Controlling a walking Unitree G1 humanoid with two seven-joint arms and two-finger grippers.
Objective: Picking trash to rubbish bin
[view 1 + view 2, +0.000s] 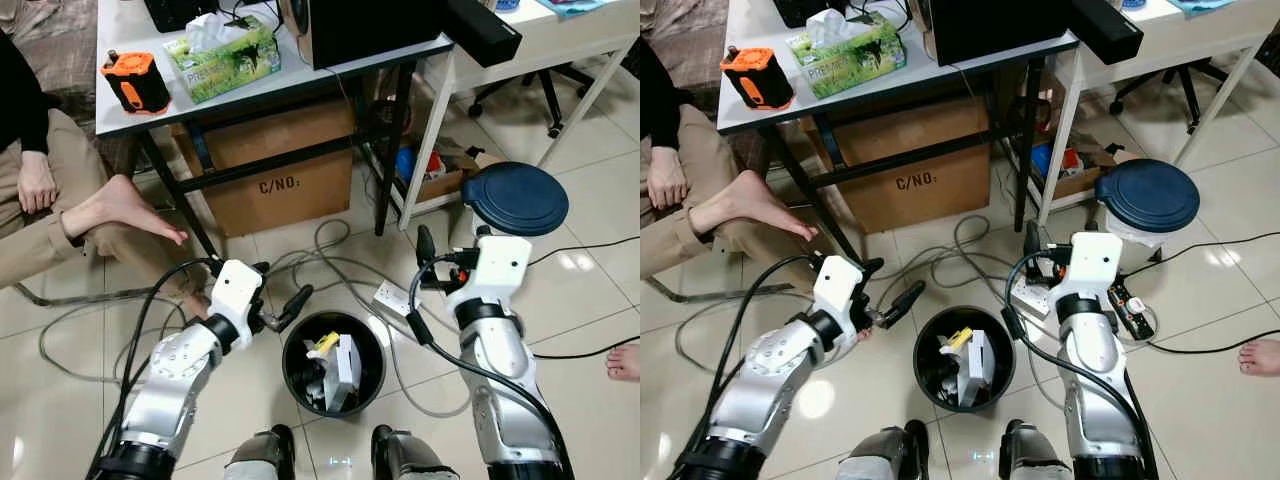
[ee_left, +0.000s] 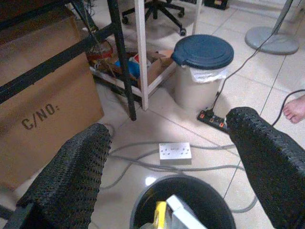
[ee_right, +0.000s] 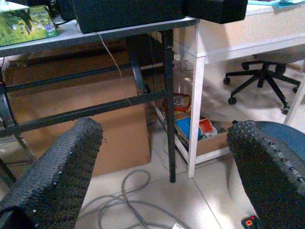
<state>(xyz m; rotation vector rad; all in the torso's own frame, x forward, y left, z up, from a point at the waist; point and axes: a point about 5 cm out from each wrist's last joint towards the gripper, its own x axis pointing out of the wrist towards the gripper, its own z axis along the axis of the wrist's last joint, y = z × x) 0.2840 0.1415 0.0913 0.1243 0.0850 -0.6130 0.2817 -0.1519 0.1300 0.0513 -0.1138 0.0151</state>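
Note:
A black round rubbish bin [image 1: 297, 388] stands on the tiled floor right in front of my feet. Inside it lie a white box [image 1: 345, 365] and a yellow scrap [image 1: 325, 343]. My left gripper [image 1: 283, 283] hovers just left of the bin's rim, open, with nothing between its fingers. The left wrist view looks between the spread fingers [image 2: 71, 171] down at the bin's far rim [image 2: 190, 180]. My right gripper [image 1: 437, 255] is raised to the right of the bin, also open and empty, pointing toward the desks [image 3: 167, 130].
A white bin with a blue lid [image 1: 515, 198] stands at the right. A white power strip [image 1: 392, 297] and grey cables [image 1: 330, 262] lie behind the black bin. A cardboard box [image 1: 285, 185] sits under the table. A seated person's bare foot [image 1: 120, 205] is at the left, another foot [image 1: 625, 360] at the far right.

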